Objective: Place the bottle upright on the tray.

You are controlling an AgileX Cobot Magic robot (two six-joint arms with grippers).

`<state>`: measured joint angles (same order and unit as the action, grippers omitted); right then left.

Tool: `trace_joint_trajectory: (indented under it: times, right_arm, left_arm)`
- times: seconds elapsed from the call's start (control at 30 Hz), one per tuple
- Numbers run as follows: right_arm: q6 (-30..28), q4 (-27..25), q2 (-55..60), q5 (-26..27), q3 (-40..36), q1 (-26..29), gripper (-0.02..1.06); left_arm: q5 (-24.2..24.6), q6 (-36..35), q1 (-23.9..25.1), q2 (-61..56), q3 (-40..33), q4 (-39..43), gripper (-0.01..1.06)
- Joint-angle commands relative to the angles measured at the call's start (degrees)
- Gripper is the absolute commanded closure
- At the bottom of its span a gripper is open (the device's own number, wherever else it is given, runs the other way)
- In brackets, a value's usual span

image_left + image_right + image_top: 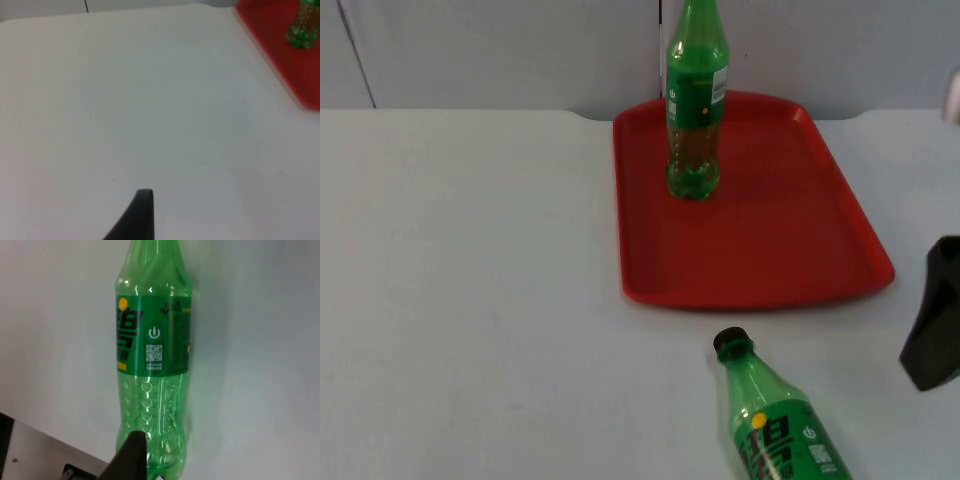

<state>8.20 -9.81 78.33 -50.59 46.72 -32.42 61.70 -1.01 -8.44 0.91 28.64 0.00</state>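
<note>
Altogether two bottles: upright bottle [696, 100] on one tray [750, 240], lying bottle [775, 420] on table [470, 300]; tool states indiscernible.

Right gripper [932, 325]: matte black, angular wedge-shaped body, plain faces, no markings legible. Right wrist view: one black fingertip [131, 457], tapered to a rounded tip. Left wrist view: left fingertip [137, 215] same matte black, curved, narrowing to a blunt end.

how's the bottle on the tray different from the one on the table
The tray bottle stands upright on the red tray; the table bottle lies on its side on the white table, cap toward the tray. The right gripper hangs beside the lying one. Both are green plastic with green labels.
</note>
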Motion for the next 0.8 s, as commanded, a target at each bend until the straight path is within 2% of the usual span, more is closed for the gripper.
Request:
trace_joint_trajectory:
  times: [0.0, 0.03, 0.17, 0.2, 0.27, 0.37, 0.63, 0.77]
  right_arm:
    - [8.19, 4.83, 2.69, 2.79, 0.45, -5.05, -0.01]
    - [8.19, 4.83, 2.69, 2.79, 0.45, -5.05, -0.01]
    - [18.01, 10.56, 6.84, 3.57, 1.85, -10.90, -0.01]
    - [18.01, 10.56, 6.84, 3.57, 1.85, -10.90, -0.01]
    - [22.63, 13.46, 9.19, 3.59, 3.64, -13.25, -0.01]
    - [26.50, 15.95, 12.87, 3.32, 6.46, -16.28, -0.01]
    - [28.80, 16.11, 20.90, 3.38, 10.93, -16.96, 0.00]
    - [30.26, 16.21, 24.56, 8.26, 11.08, -16.96, 0.00]
  left_arm:
    - [-0.09, -0.40, -0.20, -0.22, -0.20, 0.32, 0.03]
    - [-0.09, -0.40, -0.20, -0.22, -0.20, 0.32, 0.03]
    - [-0.09, -0.40, -0.20, -0.22, -0.20, 0.32, 0.03]
    - [-0.09, -0.40, -0.20, -0.22, -0.20, 0.32, 0.03]
    - [-0.09, -0.40, -0.20, -0.22, -0.20, 0.32, 0.03]
    - [-0.09, -0.40, -0.20, -0.22, -0.20, 0.32, 0.03]
    - [-0.09, -0.40, -0.20, -0.22, -0.20, 0.32, 0.03]
    - [-0.09, -0.40, -0.20, -0.22, -0.20, 0.32, 0.03]
